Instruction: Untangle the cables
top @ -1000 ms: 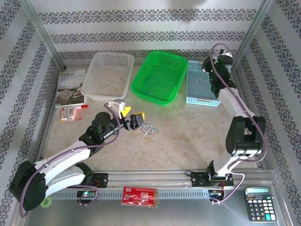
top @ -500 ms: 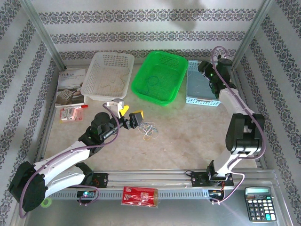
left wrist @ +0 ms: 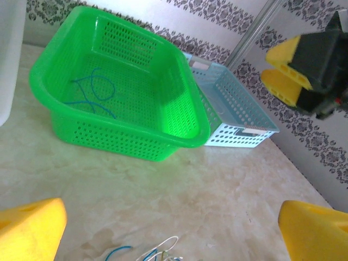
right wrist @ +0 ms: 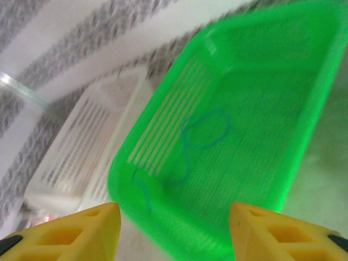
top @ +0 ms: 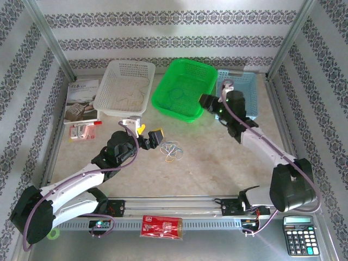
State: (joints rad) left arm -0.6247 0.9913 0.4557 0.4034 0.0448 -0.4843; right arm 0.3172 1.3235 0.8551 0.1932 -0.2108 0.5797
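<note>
Marbled desk (top: 228,157) bears the tangled cables (top: 173,150) just before the green basket (top: 182,87), left end effector (left wrist: 173,209) spread wide beside them, right end effector (right wrist: 174,217) apart and empty at that basket's edge; singling out one strand seems next.

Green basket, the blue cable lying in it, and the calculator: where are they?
green basket (left wrist: 119,142): left wrist view, on its near perforated wall.
blue cable (left wrist: 91,87): left wrist view, on its looped middle.
calculator (top: 298,235): top external view, on its keypad.
</note>
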